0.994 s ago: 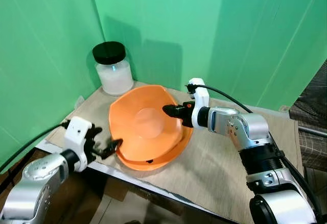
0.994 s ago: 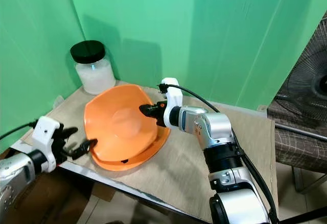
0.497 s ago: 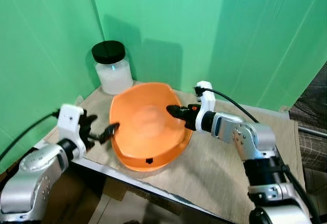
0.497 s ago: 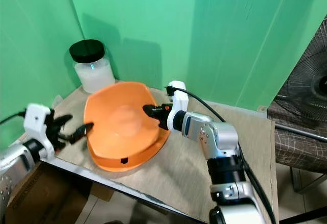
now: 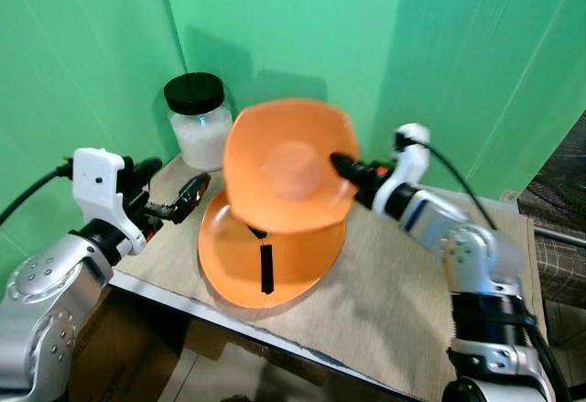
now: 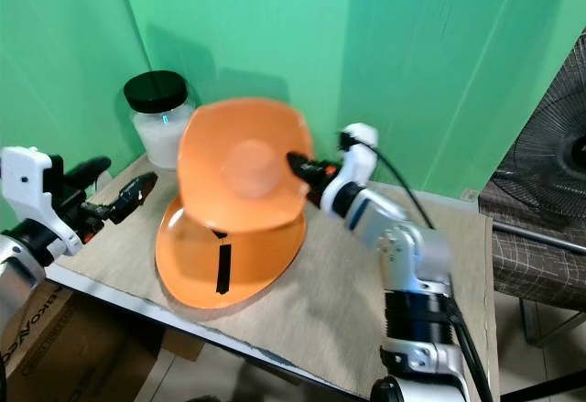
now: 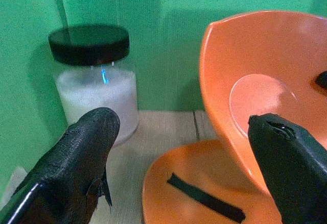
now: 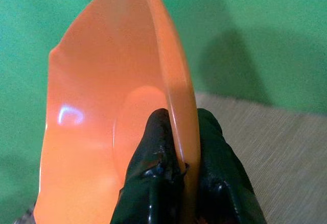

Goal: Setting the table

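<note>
My right gripper [image 5: 341, 165] is shut on the rim of an orange plate [image 5: 289, 166] and holds it tilted up in the air, its hollow facing me. Below it a second orange plate [image 5: 265, 260] lies flat on the table with a black strip [image 5: 266, 268] across it. In the right wrist view the fingers [image 8: 153, 147] pinch the raised plate's edge [image 8: 176, 101]. My left gripper [image 5: 174, 202] hovers open at the table's left, just off the lower plate, with nothing between its fingers [image 7: 76, 157].
A glass jar [image 5: 201, 124] with a black lid and white contents stands at the table's back left corner, by the green backdrop. The wooden table [image 5: 385, 301] has bare room on its right half. Its front edge [image 5: 275, 333] runs close below the flat plate.
My right gripper has lifted the top orange plate off the stack and tipped it upright, uncovering the second plate and its black strip. My left gripper has drawn back to the left and risen.
</note>
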`<state>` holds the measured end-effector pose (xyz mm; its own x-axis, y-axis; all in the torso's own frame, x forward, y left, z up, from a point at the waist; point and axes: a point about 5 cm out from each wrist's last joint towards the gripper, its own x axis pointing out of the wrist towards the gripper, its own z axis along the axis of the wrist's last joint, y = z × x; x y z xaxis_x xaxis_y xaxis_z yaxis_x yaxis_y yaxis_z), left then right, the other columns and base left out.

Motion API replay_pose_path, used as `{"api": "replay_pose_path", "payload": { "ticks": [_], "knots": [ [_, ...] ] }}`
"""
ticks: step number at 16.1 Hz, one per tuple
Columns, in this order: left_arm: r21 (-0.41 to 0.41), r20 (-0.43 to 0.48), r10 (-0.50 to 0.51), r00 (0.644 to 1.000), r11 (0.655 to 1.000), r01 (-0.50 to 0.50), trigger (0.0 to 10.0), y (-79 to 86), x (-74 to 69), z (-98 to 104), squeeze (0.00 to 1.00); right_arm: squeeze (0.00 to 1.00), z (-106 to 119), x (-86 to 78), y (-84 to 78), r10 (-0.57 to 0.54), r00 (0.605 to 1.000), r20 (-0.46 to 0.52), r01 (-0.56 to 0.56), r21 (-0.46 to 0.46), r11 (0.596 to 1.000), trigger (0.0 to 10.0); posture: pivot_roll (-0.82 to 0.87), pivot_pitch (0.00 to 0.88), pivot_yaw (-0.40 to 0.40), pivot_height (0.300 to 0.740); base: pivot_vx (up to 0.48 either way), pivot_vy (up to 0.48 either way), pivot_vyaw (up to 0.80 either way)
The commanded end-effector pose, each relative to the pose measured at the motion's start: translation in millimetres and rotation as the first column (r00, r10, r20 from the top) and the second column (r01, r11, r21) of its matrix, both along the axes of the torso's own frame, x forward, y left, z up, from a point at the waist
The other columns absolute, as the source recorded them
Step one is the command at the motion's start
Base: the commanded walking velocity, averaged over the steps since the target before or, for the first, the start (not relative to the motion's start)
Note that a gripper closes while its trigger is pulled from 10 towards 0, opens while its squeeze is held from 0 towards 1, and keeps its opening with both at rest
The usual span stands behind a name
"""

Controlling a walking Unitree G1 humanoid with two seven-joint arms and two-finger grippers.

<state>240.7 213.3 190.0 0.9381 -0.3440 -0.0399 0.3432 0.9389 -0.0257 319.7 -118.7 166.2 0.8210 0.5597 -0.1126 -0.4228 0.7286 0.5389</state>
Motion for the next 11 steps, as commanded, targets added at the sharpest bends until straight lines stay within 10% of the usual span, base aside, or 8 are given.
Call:
{"api": "replay_pose_path", "payload": {
  "ticks": [1, 8, 10, 11],
  "knots": [
    [0.001, 0.029, 0.034, 0.999, 0.999, -0.034, 10.0, 0.5, -6.0, 7.8, 0.0, 0.0, 21.8, -2.4, -5.6, -0.044, 0.993, 0.106, 0.04, 0.046, 0.998, 0.0, -0.04, 0.0, 0.051, 0.74, 0.0, 0.0, 0.0],
    [0.108, 0.075, 0.182, 0.98, 0.976, -0.19, 10.0, -13.6, -2.6, 5.8, 0.0, 0.0, 57.5, -25.2, -18.6, -0.216, 0.919, 0.331, 0.234, -0.016, 0.972, 0.0, -0.03, 0.0, 0.075, 0.74, 0.0, 0.0, 0.0],
    [0.119, 0.067, 0.195, 0.979, 0.972, -0.202, 10.0, -18.8, -1.3, 2.2, 0.0, 0.0, 59.0, -33.4, -20.4, -0.275, 0.888, 0.37, 0.321, -0.069, 0.945, 10.0, -0.03, 0.0, 0.069, 0.74, 0.0, 0.0, 0.0],
    [0.125, 0.07, 0.195, 0.978, 0.971, -0.202, 10.0, -20.6, -0.8, 1.4, 0.0, 0.0, 58.5, -37.1, -20.7, -0.292, 0.871, 0.395, 0.354, -0.093, 0.931, 10.0, -0.04, 0.0, 0.071, 0.74, 0.0, 0.0, 0.0]
  ]
}}
